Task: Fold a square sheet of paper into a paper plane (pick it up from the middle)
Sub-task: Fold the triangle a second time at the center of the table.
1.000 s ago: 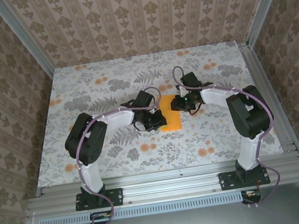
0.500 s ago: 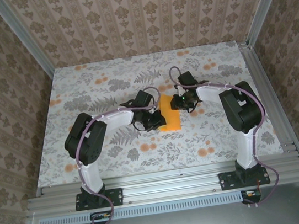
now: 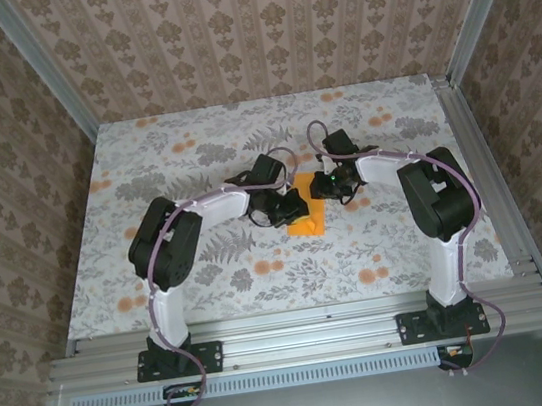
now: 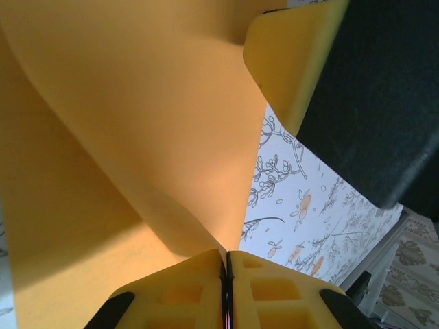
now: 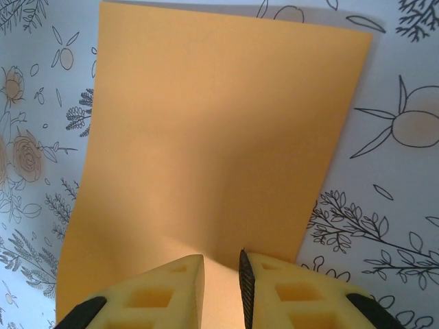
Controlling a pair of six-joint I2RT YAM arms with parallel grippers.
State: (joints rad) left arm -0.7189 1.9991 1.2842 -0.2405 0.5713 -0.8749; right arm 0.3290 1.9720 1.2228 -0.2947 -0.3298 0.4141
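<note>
The square sheet of paper is a bright-orange folded strip at the table's middle, between my two grippers. My left gripper leans over its left side. In the left wrist view this gripper is shut on the sheet's edge, and the paper curls upward from the pads. My right gripper sits at the sheet's right end. Its jaws stand a narrow gap apart, open, low over the flat paper. One right fingertip shows above the curled sheet.
The floral tablecloth spreads around the sheet, with printed orange flowers scattered on it. Aluminium rails and patterned walls close in the sides and back. Both arm bases stand at the near edge.
My left gripper has swung to the right over the sheet, carrying its edge and covering more of the orange. The right gripper's jaws have narrowed, and its arm shifted slightly earlier.
</note>
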